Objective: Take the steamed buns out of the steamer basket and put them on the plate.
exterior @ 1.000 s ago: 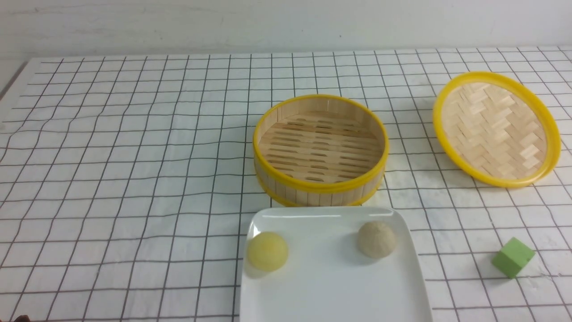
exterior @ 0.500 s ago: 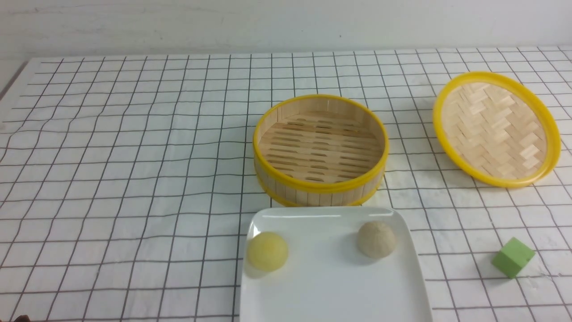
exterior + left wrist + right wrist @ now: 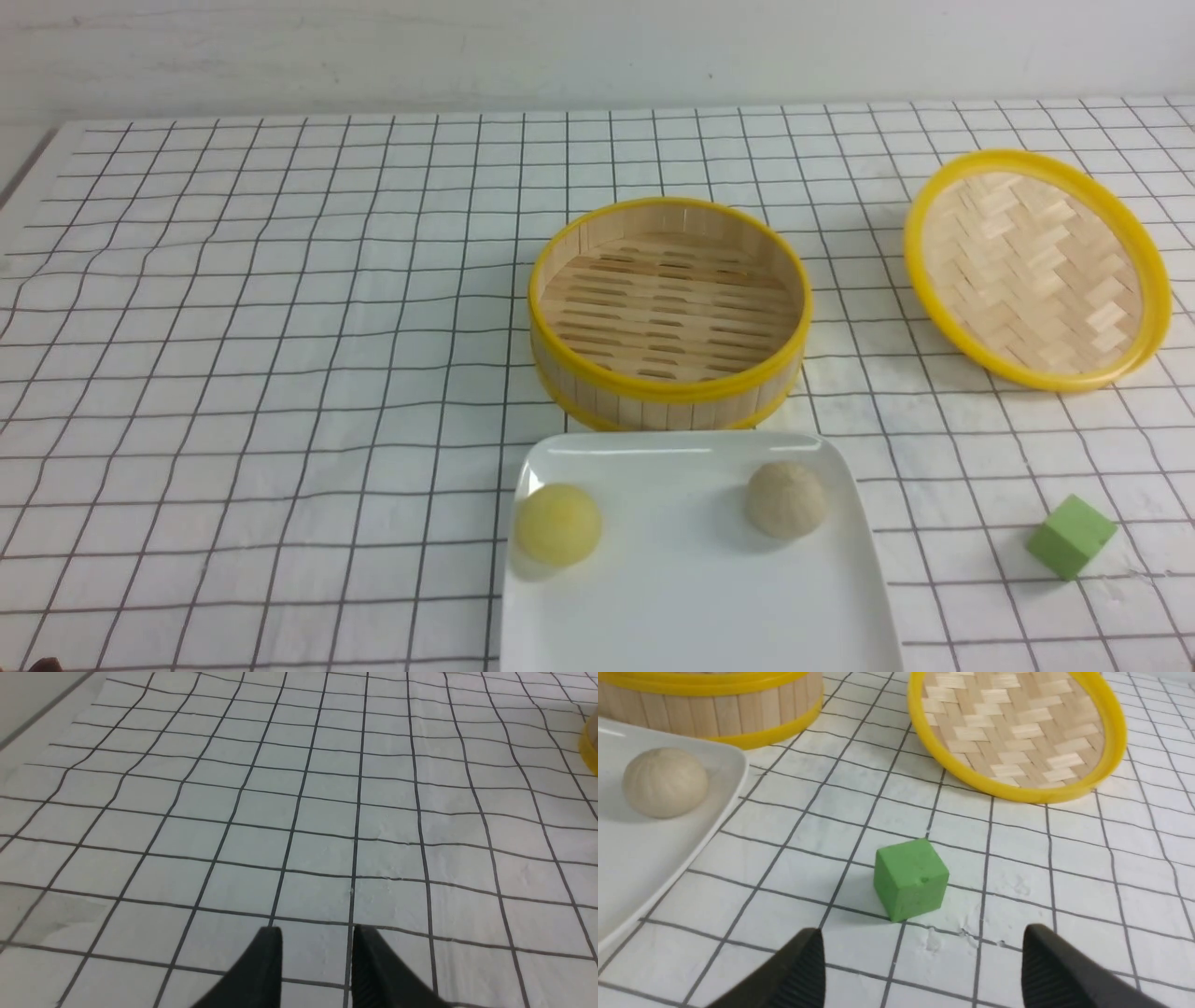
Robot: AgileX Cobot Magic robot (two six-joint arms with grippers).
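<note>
- While both steamed buns sit on the plate, nothing on the table has shifted over the last second: the yellow bun holds at the plate's left edge, the beige bun toward its far right corner, well apart.
- And the steamer basket just beyond the plate shows only bare slats, so by my read the transfer is not done and both buns are left to lift.
- Over at the right gripper, the jaws stand spread wide with nothing between them; the beige bun lies ahead and off toward the plate side, out of its reach line.
- Straight ahead of those open jaws, close in, sits the green cube, untouched, with the woven lid tilted up farther beyond it.
- The left gripper hovers with a narrow gap between its tips, gripping nothing, only checked cloth ahead of it and a sliver of yellow rim far off to one side.
- Both arms are clear of the plate, which reads like a start.
</note>
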